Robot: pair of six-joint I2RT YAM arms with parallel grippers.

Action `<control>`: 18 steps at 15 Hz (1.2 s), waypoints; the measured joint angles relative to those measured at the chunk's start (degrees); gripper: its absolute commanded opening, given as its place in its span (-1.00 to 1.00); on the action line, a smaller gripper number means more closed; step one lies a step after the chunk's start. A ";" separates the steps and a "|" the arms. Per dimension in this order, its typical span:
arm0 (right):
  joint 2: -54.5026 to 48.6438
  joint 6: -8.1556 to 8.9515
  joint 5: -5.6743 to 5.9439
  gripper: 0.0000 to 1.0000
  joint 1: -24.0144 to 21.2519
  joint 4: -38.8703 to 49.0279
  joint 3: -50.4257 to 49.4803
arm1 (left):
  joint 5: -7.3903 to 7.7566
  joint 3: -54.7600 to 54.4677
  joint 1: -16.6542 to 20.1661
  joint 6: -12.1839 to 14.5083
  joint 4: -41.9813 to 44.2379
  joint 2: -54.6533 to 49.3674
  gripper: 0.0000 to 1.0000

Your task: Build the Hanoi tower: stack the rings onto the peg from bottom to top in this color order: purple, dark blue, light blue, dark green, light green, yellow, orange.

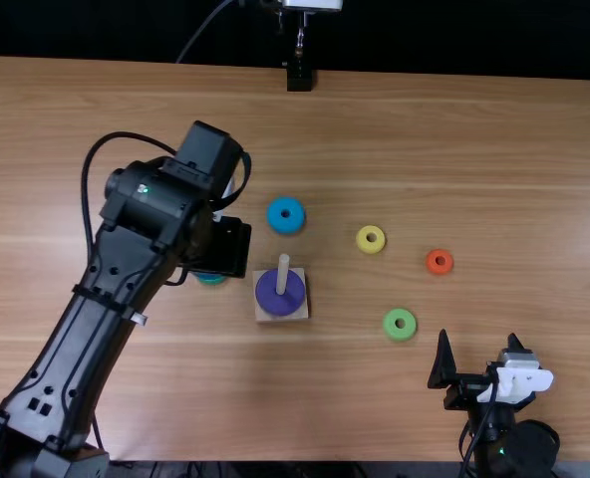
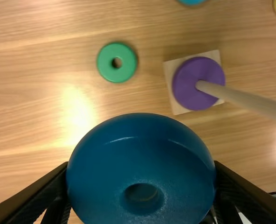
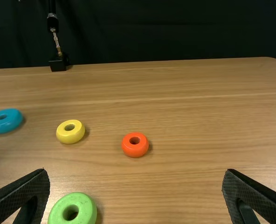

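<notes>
My left gripper [image 1: 233, 247] is above the table left of the peg; in the left wrist view the left gripper [image 2: 141, 179] is shut on the dark blue ring [image 2: 141, 154], held off the table. The purple ring [image 1: 281, 292] lies around the peg [image 1: 283, 271] on its square base [image 1: 283, 316]. The dark green ring [image 2: 117, 62] lies on the table, partly hidden by the left arm in the top view. Flat on the table are the light blue ring [image 1: 286, 215], yellow ring [image 1: 371, 239], orange ring [image 1: 440, 261] and light green ring [image 1: 400, 324]. The right gripper [image 1: 477, 354], also seen as gripper [image 3: 136, 186], stands open and holds nothing.
A small black stand [image 1: 300, 77] is at the table's far edge, beyond the rings. The left arm covers much of the left side of the table [image 1: 454, 159], and the right arm is low at the near edge.
</notes>
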 measured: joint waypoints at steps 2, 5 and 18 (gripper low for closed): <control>0.02 -0.02 -0.02 1.00 0.00 0.04 0.00 | -0.04 1.27 -1.66 -1.25 0.00 1.64 -1.00; 0.00 -0.02 -0.02 1.00 0.02 0.02 0.00 | -0.04 3.52 -4.50 -3.23 0.02 3.52 -1.00; 0.00 -0.02 -0.02 1.00 0.00 0.00 0.00 | -0.02 9.97 -10.97 -7.41 -0.11 10.21 -1.00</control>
